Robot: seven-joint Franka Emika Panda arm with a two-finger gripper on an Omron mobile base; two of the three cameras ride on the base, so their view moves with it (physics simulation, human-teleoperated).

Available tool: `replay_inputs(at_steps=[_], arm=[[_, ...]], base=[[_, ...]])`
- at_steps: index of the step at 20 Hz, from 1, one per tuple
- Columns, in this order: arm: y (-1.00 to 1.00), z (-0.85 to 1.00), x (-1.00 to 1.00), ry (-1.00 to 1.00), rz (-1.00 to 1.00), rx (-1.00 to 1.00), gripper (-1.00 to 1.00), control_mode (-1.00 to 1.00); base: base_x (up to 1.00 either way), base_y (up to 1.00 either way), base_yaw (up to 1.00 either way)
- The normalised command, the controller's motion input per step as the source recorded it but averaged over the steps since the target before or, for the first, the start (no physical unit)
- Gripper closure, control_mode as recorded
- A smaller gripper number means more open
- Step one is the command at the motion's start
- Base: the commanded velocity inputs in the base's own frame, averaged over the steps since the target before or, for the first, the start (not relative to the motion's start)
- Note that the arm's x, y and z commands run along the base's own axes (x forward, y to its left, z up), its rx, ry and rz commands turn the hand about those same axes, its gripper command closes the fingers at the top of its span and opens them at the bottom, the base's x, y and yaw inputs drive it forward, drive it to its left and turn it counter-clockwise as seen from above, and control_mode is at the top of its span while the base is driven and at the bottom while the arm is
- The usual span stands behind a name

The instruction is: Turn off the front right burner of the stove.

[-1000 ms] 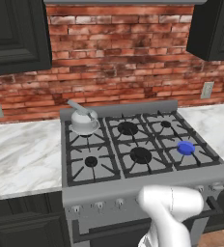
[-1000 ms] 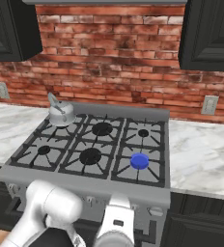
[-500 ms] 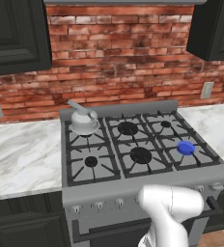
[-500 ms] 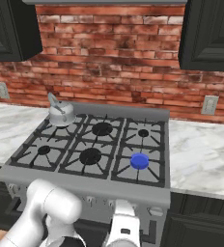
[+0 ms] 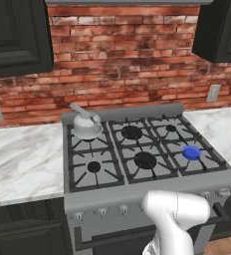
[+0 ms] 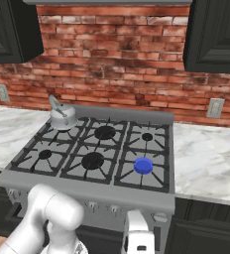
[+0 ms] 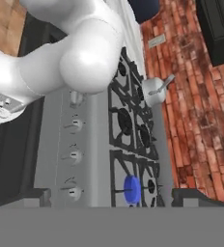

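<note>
Red brick wall (image 5: 137, 64) runs across the far side, with dark upper cabinets (image 5: 15, 37) at far left and far right and a white outlet (image 6: 215, 107) on the brick at the right. White marble worktop (image 5: 23, 162) flanks the range on both sides. The stove (image 5: 152, 187), grey steel with black grates, sits between the two worktop runs, its dark oven door (image 7: 12, 144) below the front panel. White robot arm (image 5: 174, 219) rises in front of the stove's near edge, covering part of the front panel in both base views. A silver kettle (image 5: 86, 124) stands on the far left burner, handle tilted up toward the left. Large black centre burner (image 5: 145, 160) sits in the near row, unlit. The front right burner (image 5: 191, 152) shows as a bright blue disc in the near right corner of the cooktop, just right of the centre burner; also seen at (image 6: 143, 165) and (image 7: 132, 188). Row of small silver knobs (image 7: 74, 155) lines the front panel. Gripper fingertips show wide apart in the hand view, so open.
</note>
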Motion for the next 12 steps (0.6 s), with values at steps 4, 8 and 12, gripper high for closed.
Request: replay_inputs(at_steps=[4,8,12], arm=[[0.22,-0.33,0.52,-0.09,0.0,-0.04,-1.0,-1.0],[0.08,-0.46,0.22,-0.1,0.0,0.0,-1.0,-1.0],[0.15,-0.53,0.23,-0.09,0.0,0.0,-1.0,-1.0]], base=[[0.0,0.0,0.0],[0.0,0.0,0.0],[0.0,0.0,0.0]])
